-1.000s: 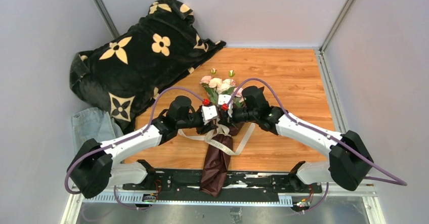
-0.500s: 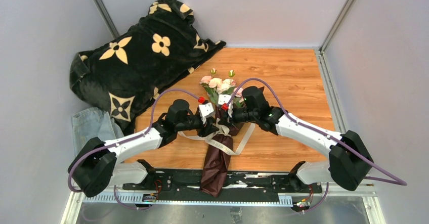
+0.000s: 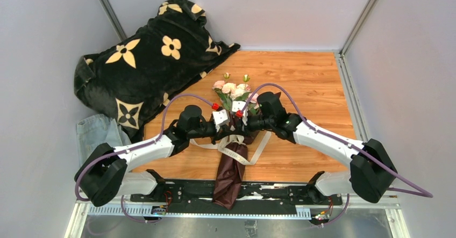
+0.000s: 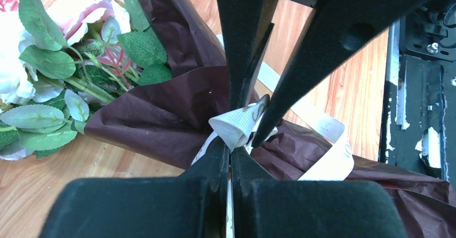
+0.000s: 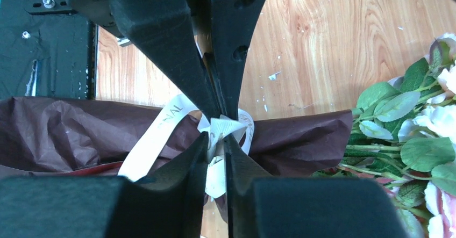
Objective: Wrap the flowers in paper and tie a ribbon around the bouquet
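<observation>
The long cone of dark maroon crinkly paper (image 3: 228, 173) holding the pink and cream roses (image 3: 231, 89) lies down the middle of the orange-brown wooden tabletop (image 3: 306, 82), its narrow tail over the black base rail (image 3: 285, 188) at the near edge. Bare wood runs from it to the right edge. On the left, a black blanket with cream flower prints (image 3: 145, 60) and a blue denim cloth (image 3: 99, 130) crowd the corner.

Both arms meet over the cone's waist. The left gripper (image 4: 231, 160) is clenched on a loop of the cream flat ribbon (image 4: 236, 128) tied there. On the right gripper (image 5: 216, 141) the fingers (image 5: 177, 179) stand a slit apart with ribbon between them; whether they press it I cannot tell.
</observation>
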Controlling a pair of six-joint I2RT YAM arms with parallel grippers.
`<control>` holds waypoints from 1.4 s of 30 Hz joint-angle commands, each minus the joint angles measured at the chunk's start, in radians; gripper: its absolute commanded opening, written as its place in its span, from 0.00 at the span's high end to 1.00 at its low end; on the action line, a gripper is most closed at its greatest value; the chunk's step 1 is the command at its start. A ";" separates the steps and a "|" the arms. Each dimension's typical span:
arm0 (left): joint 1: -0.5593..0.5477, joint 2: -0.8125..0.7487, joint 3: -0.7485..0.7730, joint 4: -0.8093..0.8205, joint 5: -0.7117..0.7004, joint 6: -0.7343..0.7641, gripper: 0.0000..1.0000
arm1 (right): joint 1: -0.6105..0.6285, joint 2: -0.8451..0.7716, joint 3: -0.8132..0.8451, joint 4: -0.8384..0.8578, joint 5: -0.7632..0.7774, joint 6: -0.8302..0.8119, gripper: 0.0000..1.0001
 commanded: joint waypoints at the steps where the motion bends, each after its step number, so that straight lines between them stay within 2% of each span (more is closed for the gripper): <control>1: 0.006 0.004 0.007 0.035 -0.004 0.019 1.00 | 0.009 -0.040 0.034 -0.130 0.038 -0.008 0.72; 3: 0.008 0.003 -0.002 0.036 -0.009 0.030 1.00 | 0.003 -0.071 0.040 -0.197 0.081 0.003 0.65; 6: 0.012 -0.005 -0.015 0.035 -0.023 0.049 1.00 | -0.004 -0.139 -0.008 -0.190 0.085 0.093 0.59; 10: 0.016 -0.014 -0.024 0.035 -0.015 0.055 1.00 | 0.048 -0.137 -0.091 -0.028 0.128 0.286 0.65; 13: 0.016 -0.025 -0.031 0.035 -0.006 0.052 1.00 | 0.068 -0.102 -0.096 0.034 0.202 0.353 0.70; 16: 0.018 -0.032 -0.037 0.035 -0.006 0.053 1.00 | 0.069 -0.054 -0.114 0.082 0.235 0.388 0.72; 22: 0.021 -0.047 -0.050 0.035 -0.002 0.058 1.00 | 0.070 0.000 -0.114 0.090 0.367 0.392 0.63; 30: 0.035 -0.056 -0.052 0.036 0.011 0.062 1.00 | 0.068 0.018 -0.165 0.085 0.440 0.384 0.63; 32: 0.037 -0.057 -0.053 0.035 0.017 0.063 1.00 | 0.068 0.015 -0.172 0.089 0.448 0.383 0.68; 36: 0.049 -0.064 -0.057 0.033 0.053 0.111 1.00 | 0.062 -0.009 -0.169 0.080 0.446 0.371 0.95; 37: 0.054 -0.069 -0.053 0.007 0.078 0.183 1.00 | 0.056 -0.028 -0.169 0.074 0.438 0.365 0.99; 40: 0.061 -0.089 -0.039 -0.108 0.163 0.507 1.00 | 0.026 -0.080 -0.185 0.069 0.367 0.344 1.00; 42: 0.061 -0.080 -0.040 -0.118 0.178 0.618 1.00 | 0.009 -0.109 -0.203 0.077 0.294 0.314 1.00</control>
